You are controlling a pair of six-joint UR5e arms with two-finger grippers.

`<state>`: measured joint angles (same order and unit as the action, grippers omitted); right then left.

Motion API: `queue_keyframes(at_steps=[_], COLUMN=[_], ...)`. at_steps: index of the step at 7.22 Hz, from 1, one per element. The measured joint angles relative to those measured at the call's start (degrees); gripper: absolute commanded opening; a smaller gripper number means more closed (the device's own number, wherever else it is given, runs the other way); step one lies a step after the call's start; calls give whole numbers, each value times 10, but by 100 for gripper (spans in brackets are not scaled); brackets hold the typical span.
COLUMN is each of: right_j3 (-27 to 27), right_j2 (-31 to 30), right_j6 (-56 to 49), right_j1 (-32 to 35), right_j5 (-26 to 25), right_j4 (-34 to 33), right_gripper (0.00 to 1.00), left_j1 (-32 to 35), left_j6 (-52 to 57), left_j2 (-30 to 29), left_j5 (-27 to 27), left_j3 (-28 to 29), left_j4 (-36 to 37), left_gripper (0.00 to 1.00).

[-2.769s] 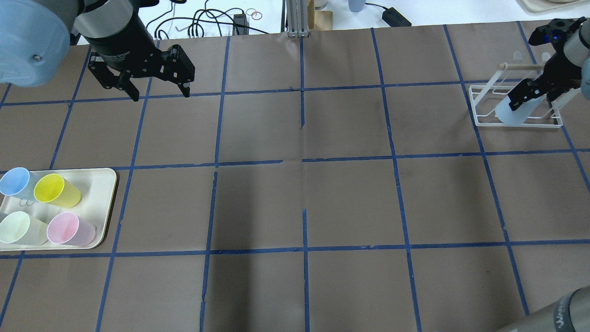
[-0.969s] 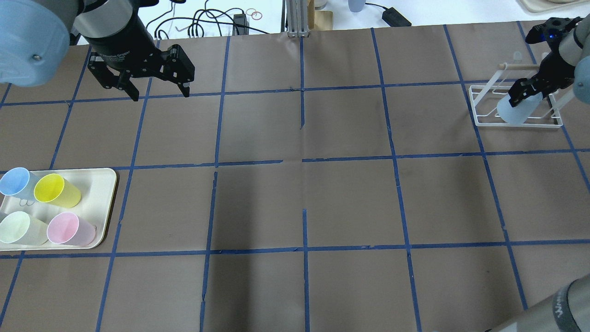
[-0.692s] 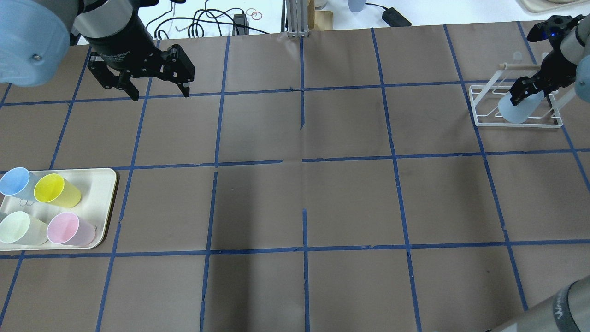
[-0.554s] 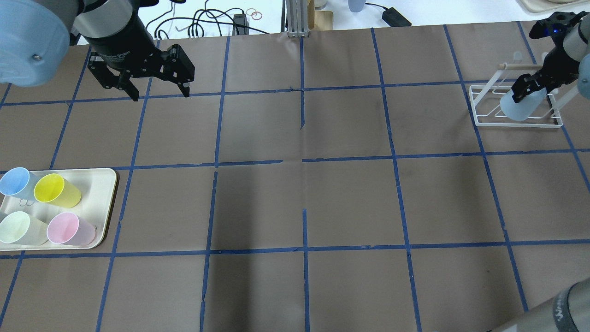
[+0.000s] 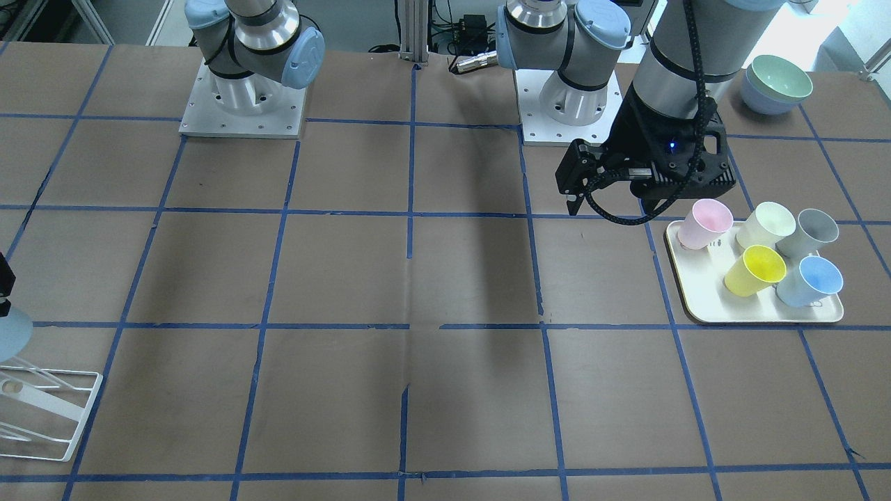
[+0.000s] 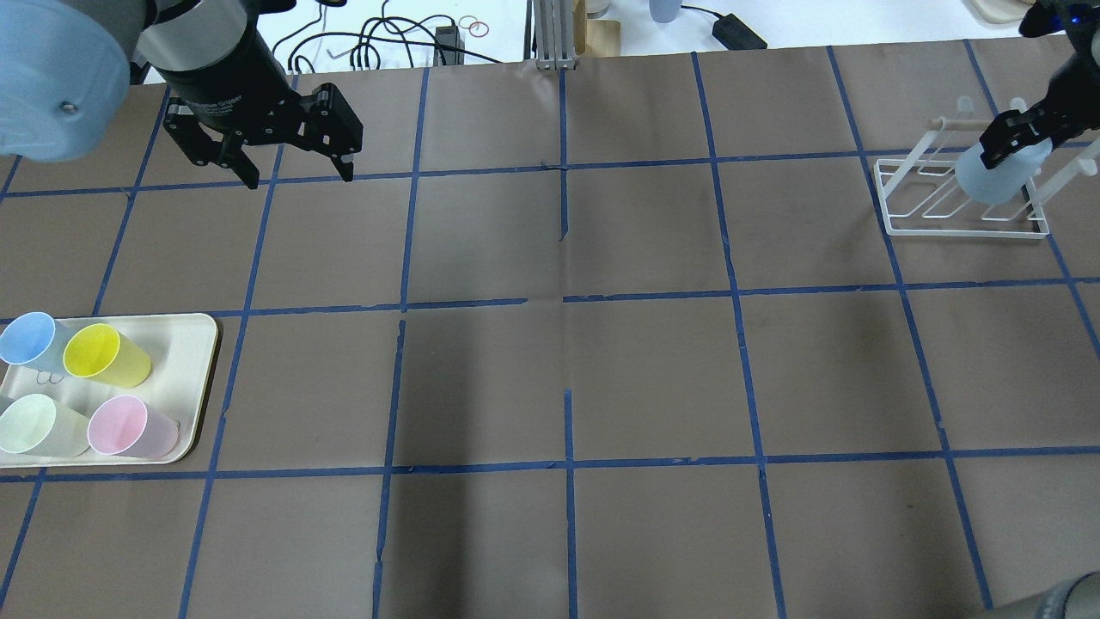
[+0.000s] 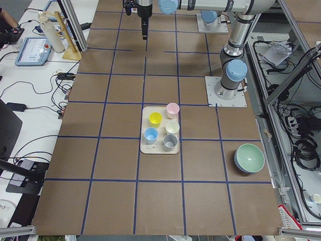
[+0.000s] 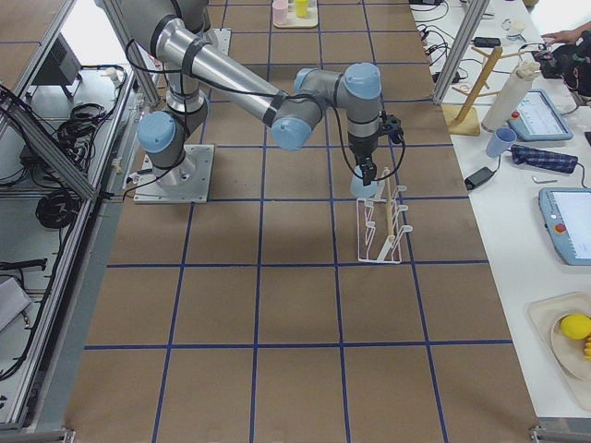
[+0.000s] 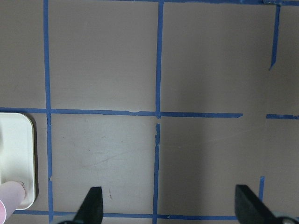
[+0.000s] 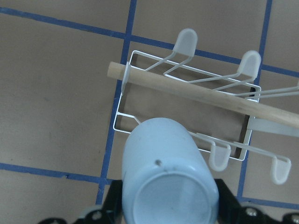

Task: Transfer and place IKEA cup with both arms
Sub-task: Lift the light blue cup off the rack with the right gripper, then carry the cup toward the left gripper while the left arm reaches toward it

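Currently we log the black two-finger right gripper [image 6: 1014,142] clamped on the pale sky-blue tapered plastic cup [image 6: 995,179], at the far right corner of the brown paper-covered table [image 6: 559,378]. The cup is upside down. In the right wrist view its closed base faces the camera, with a finger on either side. It hangs over the right half of the white wire rack [image 6: 962,230], near the round wooden dowel [image 10: 196,91] that runs along the rack's top. We cannot tell whether the cup touches the wire pegs.

The left gripper [image 6: 300,179] hovers at the far left with its fingers [image 9: 93,205] spread wide and nothing between them. Mostly bare table shows beneath it.

A cream rectangular tray [image 6: 193,344] sits near left, well apart from the right gripper. Upright on it are a second sky-blue cup [image 6: 26,337], a yellow cup [image 6: 94,352], a pale green cup [image 6: 30,423] and a pink cup [image 6: 125,425]. The front-facing view adds a grey cup [image 5: 816,232].
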<state>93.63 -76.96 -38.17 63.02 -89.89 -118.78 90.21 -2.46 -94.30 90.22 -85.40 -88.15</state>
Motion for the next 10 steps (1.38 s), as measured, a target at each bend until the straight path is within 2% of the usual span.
queue_keyframes(at_steps=[2,3,5,7,9,10], right_j3=[0,0,1,1,4,8], right_j2=[-29,-47,-90,-133,-145,-144], right_j6=[-2,-3,-2,58,147,180], right_j1=[2,8,33,91,171,201], right_j5=[2,22,112,230,325,389], right_j4=[21,56,151,230,249,251], right_gripper=[1,1,0,0,0,0], left_j1=[-1,-1,-1,-2,-14,-38], left_j6=[10,22,30,31,31,33], left_j2=[0,0,0,0,1,3], left_j5=[0,0,-1,-2,-27,-62], left_j3=[-1,-1,-1,1,0,0], left_j4=[0,0,0,0,-2,-7], left_gripper=[100,100,100,100,100,100])
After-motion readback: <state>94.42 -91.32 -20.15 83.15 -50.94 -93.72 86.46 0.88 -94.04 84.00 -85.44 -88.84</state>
